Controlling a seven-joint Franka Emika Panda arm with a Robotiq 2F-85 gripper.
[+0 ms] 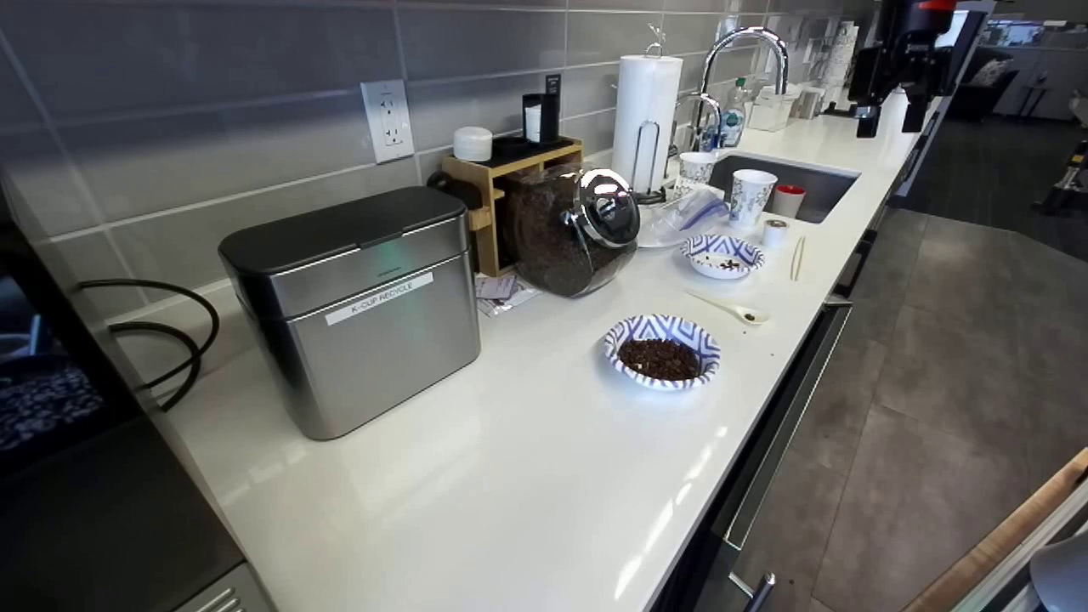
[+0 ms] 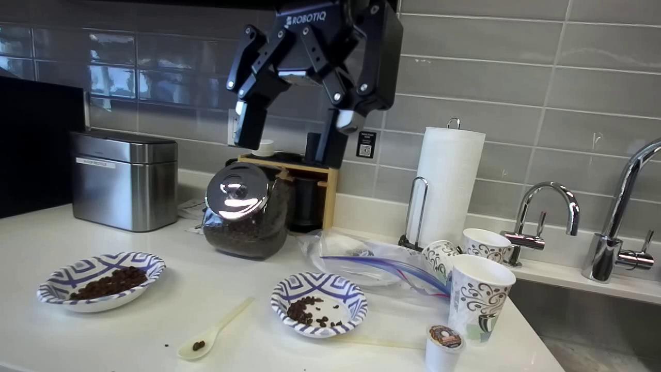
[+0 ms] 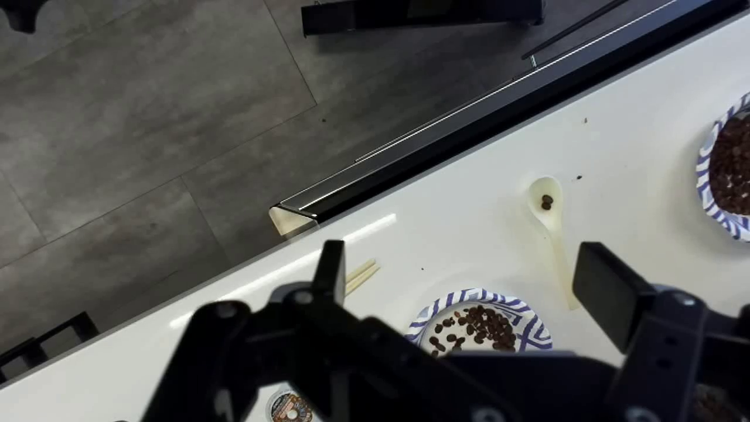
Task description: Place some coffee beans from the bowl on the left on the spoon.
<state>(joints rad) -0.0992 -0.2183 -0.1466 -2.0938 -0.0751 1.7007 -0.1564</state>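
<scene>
The bowl with a blue-and-white rim holds a heap of dark coffee beans. It stands at the left in an exterior view, its beans against one side. It is cut off at the right edge of the wrist view. A pale spoon lies flat on the counter with a couple of beans in it; it also shows in an exterior view and the wrist view. My gripper is open and empty, high above the counter; its fingers spread wide in the wrist view.
A second patterned bowl with a few scattered beans stands beside the spoon. Chopsticks, a coffee pod, paper cups and a plastic bag lie near it. A glass jar and steel bin stand behind.
</scene>
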